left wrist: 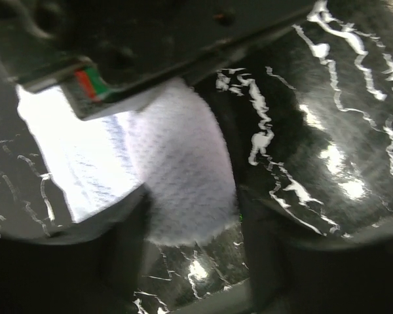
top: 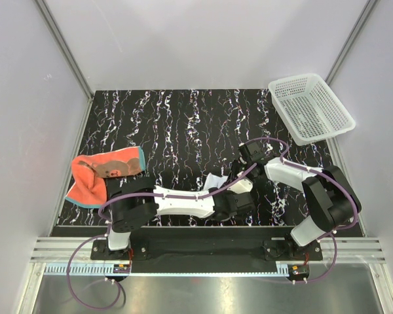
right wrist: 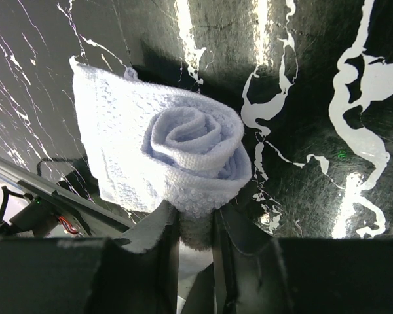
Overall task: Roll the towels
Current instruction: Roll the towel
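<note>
Your right gripper (right wrist: 195, 229) has its fingers pinched together on the lower edge of the white towel (right wrist: 183, 150). The towel is wound into a loose spiral, with one flat tail spreading off to the side. Your left gripper (left wrist: 193, 209) straddles the same roll. Cloth fills the gap from finger to finger, but you cannot tell whether they are pressing it. That towel sits well to the near left of the basket (top: 311, 104). You have bare table (top: 183, 124) between basket and roll, and all along the far side left of the basket. The basket's right side reaches past the table's right edge. Far to the left of the basket, the orange towel (top: 101, 175) lies crumpled, its near corner close to the table's left edge.
</note>
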Motion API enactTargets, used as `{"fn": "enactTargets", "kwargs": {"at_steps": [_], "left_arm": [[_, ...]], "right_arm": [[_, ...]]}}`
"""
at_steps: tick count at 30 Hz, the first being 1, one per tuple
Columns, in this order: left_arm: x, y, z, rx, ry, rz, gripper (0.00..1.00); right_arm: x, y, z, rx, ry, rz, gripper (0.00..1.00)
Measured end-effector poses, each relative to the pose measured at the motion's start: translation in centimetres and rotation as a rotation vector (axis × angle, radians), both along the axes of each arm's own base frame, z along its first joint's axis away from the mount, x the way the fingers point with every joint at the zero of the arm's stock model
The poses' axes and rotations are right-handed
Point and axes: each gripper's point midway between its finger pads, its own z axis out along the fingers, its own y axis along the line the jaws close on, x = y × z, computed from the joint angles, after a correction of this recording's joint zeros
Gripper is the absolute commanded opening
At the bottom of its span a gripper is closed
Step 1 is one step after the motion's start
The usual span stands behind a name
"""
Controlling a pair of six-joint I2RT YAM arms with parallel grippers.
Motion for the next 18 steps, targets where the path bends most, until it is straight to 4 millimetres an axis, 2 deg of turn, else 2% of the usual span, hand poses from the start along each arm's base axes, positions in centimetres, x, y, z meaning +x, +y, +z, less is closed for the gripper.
{"fn": "enactTargets", "kwargs": {"at_steps": [2,6,8,9,11,12,14,18], "left_arm": [[0.2,0.3,0.0,0.008,-0.011,0.014,0.29],[0.4,0.5,0.0,0.011,-0.023,0.029,0.07],[0.4,0.5,-0.1,0.011,-0.025,0.033,0.0],[0.4,0.5,-0.2,0.008,-0.025,0.033,0.0],[0.3,0.5,-0.4,0.002,-0.029,0.032,0.0],[0.3,0.5,-0.4,-0.011,-0.032,0.032,0.0],[0.2,0.7,-0.4,-0.047,-0.033,0.032,0.0],[0.0,1.7,-0.3,-0.148,-0.007,0.034,0.0]], "right_arm": [[0.0,0.1,0.0,0.0,0.001,0.002,0.18],[-0.1,0.2,0.1,-0.001,0.0,0.005,0.19],[-0.1,0.2,0.1,0.0,0.0,0.006,0.2],[-0.1,0.2,0.1,0.0,0.0,0.007,0.21],[-0.1,0.2,0.1,-0.003,0.002,0.007,0.31],[-0.2,0.1,0.1,-0.006,0.003,0.006,0.47],[-0.3,0.0,0.2,-0.013,0.01,0.01,0.58],[-0.5,0.1,0.9,-0.03,0.025,0.027,0.66]]}}
